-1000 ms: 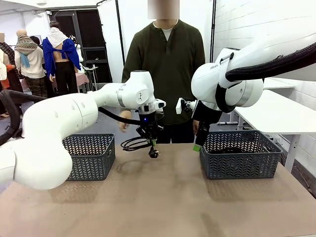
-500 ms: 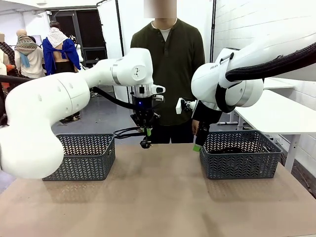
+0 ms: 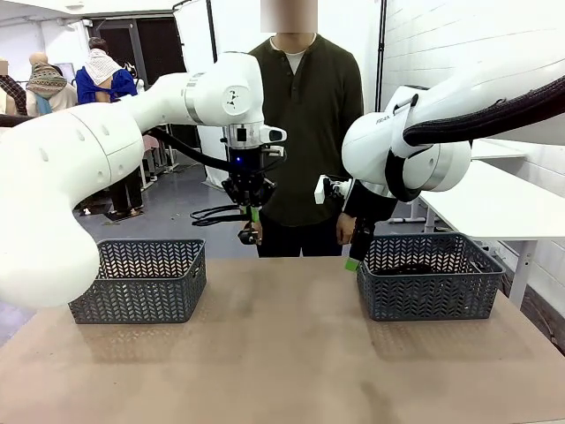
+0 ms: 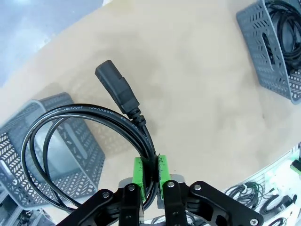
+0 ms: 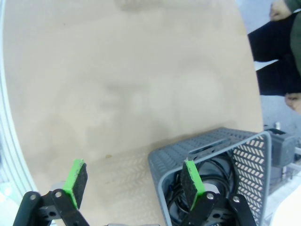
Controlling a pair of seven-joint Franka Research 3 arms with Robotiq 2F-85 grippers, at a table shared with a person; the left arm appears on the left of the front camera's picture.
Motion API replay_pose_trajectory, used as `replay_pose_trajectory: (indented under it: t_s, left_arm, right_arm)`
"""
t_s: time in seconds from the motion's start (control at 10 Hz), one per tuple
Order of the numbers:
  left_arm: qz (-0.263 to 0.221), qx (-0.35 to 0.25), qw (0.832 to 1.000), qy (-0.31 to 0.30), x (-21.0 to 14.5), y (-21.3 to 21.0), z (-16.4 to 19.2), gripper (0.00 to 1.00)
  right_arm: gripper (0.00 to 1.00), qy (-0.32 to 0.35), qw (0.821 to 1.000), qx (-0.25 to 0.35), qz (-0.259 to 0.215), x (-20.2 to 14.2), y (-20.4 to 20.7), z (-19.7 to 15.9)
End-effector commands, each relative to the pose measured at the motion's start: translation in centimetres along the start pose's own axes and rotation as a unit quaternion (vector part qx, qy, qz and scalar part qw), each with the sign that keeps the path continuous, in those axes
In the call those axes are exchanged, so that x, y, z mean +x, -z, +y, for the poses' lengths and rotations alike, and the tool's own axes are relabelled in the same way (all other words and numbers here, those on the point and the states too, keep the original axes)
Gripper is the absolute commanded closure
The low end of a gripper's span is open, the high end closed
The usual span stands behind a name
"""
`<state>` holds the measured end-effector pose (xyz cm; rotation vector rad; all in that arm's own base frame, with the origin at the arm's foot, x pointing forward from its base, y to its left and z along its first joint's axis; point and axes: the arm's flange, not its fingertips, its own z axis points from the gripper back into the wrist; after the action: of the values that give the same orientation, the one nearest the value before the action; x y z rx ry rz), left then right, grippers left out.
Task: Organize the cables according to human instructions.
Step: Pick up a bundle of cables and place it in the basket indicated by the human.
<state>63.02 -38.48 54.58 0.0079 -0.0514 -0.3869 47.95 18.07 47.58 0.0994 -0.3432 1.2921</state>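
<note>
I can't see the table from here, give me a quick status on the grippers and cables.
Left gripper shut on a coiled cable, held high above the table. Right gripper open, over the right basket, cables inside. Nothing in the way.

A broad stretch of bare bench [image 3: 282, 353] is left open between the two grey baskets, from the near edge to the far edge. The left side is bounded by the left basket [image 3: 141, 278], the right side by the right basket [image 3: 428, 276], in which black cables [image 5: 207, 176] are already piled. Above the middle far edge, the way is blocked by the left pincer [image 3: 250, 212], clamped on a looped cable [image 4: 84, 141] that hangs clear of the bench. The right pincer [image 5: 134, 181], with its fingers spread, is held over the right basket's inner corner. The far side is closed off by the standing person [image 3: 305, 115].
</note>
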Motion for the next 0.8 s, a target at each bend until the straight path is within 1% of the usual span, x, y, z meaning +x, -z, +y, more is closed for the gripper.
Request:
replay_pose_trajectory:
  t_s: [0.0,0.2,0.3,0.5,0.6,0.7]
  left_arm:
    - [-0.026,0.019,0.999,-0.012,-3.5,0.7,2.0,1.0]
    - [-0.045,0.035,0.997,-0.046,-5.9,0.6,4.6,1.0]
    - [-0.047,0.041,0.996,-0.058,-6.7,0.6,5.6,1.0]
    - [-0.062,0.043,0.996,-0.046,-8.2,0.8,7.4,1.0]
    - [-0.057,0.038,0.996,-0.058,-9.1,0.9,8.7,1.0]
    - [-0.042,0.038,0.996,-0.065,-9.8,0.9,9.5,1.0]
  right_arm:
    - [0.0,0.003,1.0,-0.002,0.0,0.0,0.1,0.0]
    - [0.0,0.003,1.0,-0.002,0.0,0.0,0.1,0.0]
    - [0.0,0.003,1.0,-0.002,0.0,0.0,0.1,0.0]
    - [0.0,0.003,1.0,-0.002,0.0,0.0,0.1,0.0]
    - [0.0,0.003,1.0,-0.002,0.0,0.0,0.1,0.0]
    - [0.0,0.003,1.0,-0.002,0.0,0.0,0.1,0.0]
